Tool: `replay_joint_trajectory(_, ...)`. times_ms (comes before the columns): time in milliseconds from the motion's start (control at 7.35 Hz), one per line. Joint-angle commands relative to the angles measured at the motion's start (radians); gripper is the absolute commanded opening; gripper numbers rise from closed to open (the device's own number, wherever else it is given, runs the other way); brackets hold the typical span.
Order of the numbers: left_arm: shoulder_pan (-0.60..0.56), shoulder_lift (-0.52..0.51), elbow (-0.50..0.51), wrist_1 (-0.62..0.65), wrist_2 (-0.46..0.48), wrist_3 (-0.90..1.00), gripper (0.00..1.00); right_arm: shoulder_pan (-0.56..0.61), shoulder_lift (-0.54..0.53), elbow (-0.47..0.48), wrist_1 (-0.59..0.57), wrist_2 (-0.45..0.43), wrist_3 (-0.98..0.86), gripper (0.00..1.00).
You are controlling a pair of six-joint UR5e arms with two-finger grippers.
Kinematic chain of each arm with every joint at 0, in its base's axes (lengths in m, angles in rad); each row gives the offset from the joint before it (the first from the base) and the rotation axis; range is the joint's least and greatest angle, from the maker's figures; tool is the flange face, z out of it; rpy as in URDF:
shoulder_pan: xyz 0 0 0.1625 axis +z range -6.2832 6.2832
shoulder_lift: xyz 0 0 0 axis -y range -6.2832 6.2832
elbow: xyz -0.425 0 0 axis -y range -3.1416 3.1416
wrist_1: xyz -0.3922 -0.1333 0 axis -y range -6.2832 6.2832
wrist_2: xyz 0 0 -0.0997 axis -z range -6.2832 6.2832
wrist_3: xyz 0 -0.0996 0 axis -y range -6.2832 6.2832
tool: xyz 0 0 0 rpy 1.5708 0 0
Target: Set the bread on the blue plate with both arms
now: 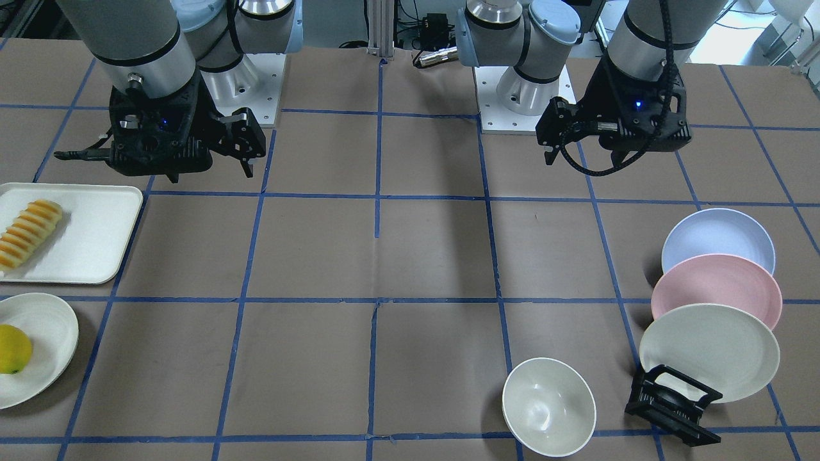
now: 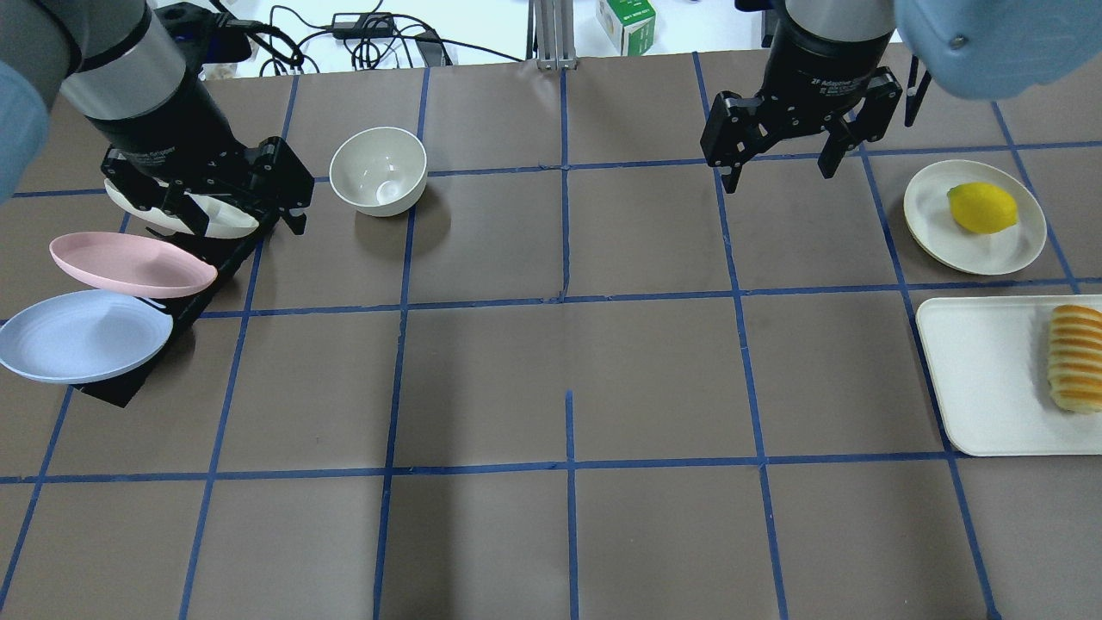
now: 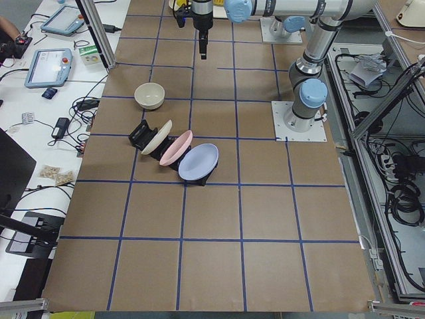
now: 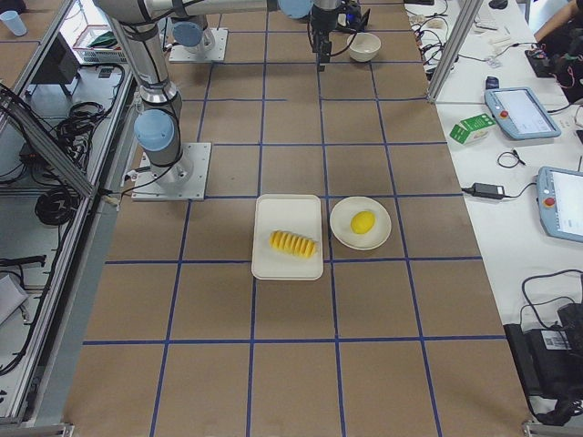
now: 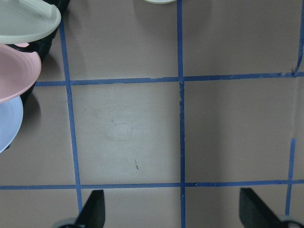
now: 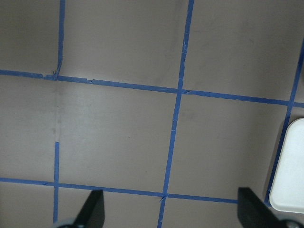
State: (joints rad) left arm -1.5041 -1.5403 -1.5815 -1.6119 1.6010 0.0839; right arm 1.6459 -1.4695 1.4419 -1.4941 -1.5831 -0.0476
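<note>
The bread (image 1: 29, 234) lies on a white tray (image 1: 96, 237) at the table's end on my right; it also shows in the overhead view (image 2: 1076, 357). The blue plate (image 1: 717, 240) leans tilted in a black rack (image 1: 672, 406) on my left side, nearest my base, and also shows in the overhead view (image 2: 82, 336). My left gripper (image 2: 241, 215) is open and empty, hovering over bare table to the side of the rack, its fingertips (image 5: 92, 211) wide apart. My right gripper (image 2: 779, 176) is open and empty, high over bare table, left of the tray.
A pink plate (image 1: 717, 288) and a cream plate (image 1: 708, 349) lean in the same rack. A white bowl (image 2: 379, 170) stands beside the rack. A lemon (image 2: 981, 207) sits on a small cream plate (image 2: 1024, 245) beyond the tray.
</note>
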Motion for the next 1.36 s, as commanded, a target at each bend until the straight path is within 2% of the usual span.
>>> replay_joint_trajectory(0, 0.002, 0.005, 0.002, 0.009, -0.001, -0.004, 1.0, -0.001, 0.0, 0.0, 0.0, 0.0, 0.0, 1.0)
replay_joint_trajectory(1224, 0.005, 0.009, 0.011, 0.01, -0.013, -0.036, 1.0, -0.001, 0.0, 0.0, 0.0, 0.0, -0.001, 1.0)
